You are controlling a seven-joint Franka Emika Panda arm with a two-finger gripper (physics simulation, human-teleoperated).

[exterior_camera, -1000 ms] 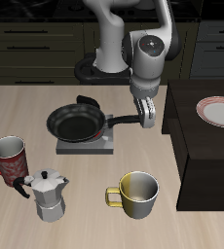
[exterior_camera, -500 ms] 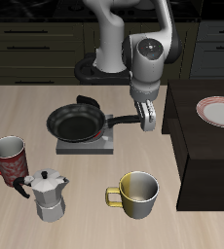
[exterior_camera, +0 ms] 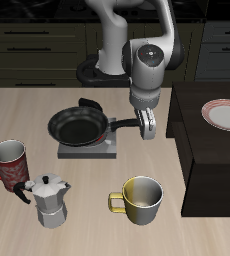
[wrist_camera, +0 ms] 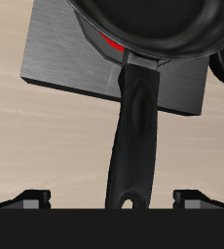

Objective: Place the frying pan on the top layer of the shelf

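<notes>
The frying pan [exterior_camera: 77,125] is glossy black and rests on a grey burner block [exterior_camera: 87,148] mid-table, its long handle [exterior_camera: 127,125] pointing toward the shelf [exterior_camera: 202,150], a dark boxy unit at the table's side. My gripper [exterior_camera: 143,128] hangs over the handle's free end. In the wrist view the pan [wrist_camera: 153,24] and its handle [wrist_camera: 133,117] run between the two fingertips [wrist_camera: 31,199], which stand wide apart on either side without touching it. The gripper [wrist_camera: 114,199] is open and holds nothing.
A white plate with a red rim [exterior_camera: 227,115] lies on the shelf's top. Nearer the front edge stand a red mug [exterior_camera: 9,158], a silver moka pot [exterior_camera: 49,198] and a yellow-handled mug [exterior_camera: 139,197]. A small black lump [exterior_camera: 85,103] lies behind the pan.
The gripper has sunk slightly and shifted a little toward the pan, closing in on the handle's end. The pan has not moved.
</notes>
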